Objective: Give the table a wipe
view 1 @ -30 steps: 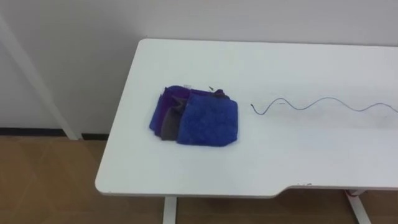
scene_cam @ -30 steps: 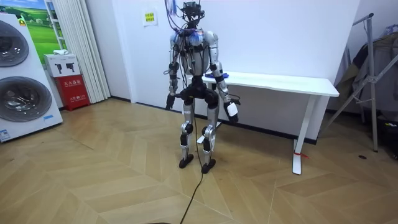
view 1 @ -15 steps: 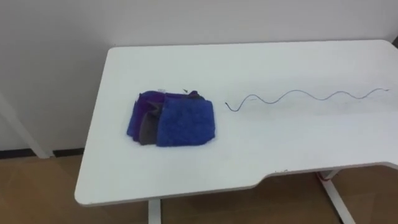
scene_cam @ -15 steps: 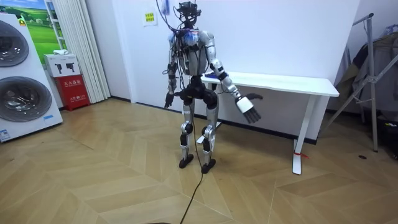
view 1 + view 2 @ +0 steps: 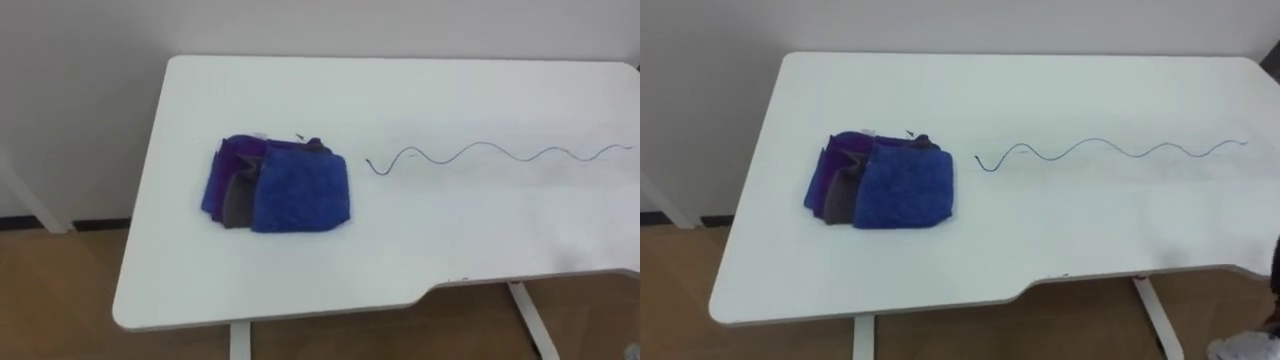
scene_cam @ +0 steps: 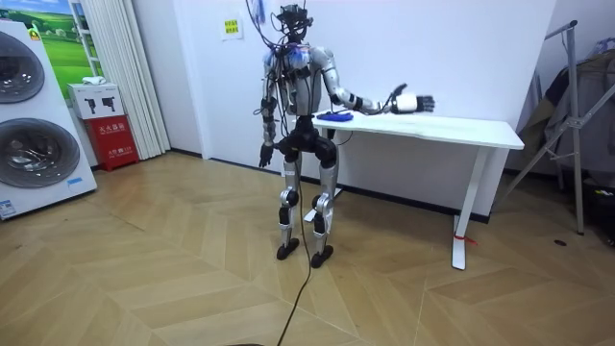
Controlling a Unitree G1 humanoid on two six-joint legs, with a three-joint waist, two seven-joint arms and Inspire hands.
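Note:
A folded blue and purple cloth (image 5: 280, 187) lies on the left part of the white table (image 5: 400, 260), flat and untouched. To its right a thin dark wavy line (image 5: 490, 155) runs across the tabletop toward the right end. In the room view I stand at the table's left end, facing the wall. My right arm reaches out over the tabletop, and my right hand (image 6: 411, 101) hovers open above the table's middle, well past the cloth (image 6: 335, 116). My left hand (image 6: 262, 156) hangs by my hip.
The table's front edge steps back in a cut-out (image 5: 445, 285) right of the middle. A washing machine (image 6: 34, 135) and a red box (image 6: 113, 139) stand at the room view's left, and a metal stand (image 6: 572, 106) at its right. Wooden floor lies around me.
My right arm has swung up from beside my thigh to stretch out level over the table. The cloth has not moved; the eye views have shifted a little.

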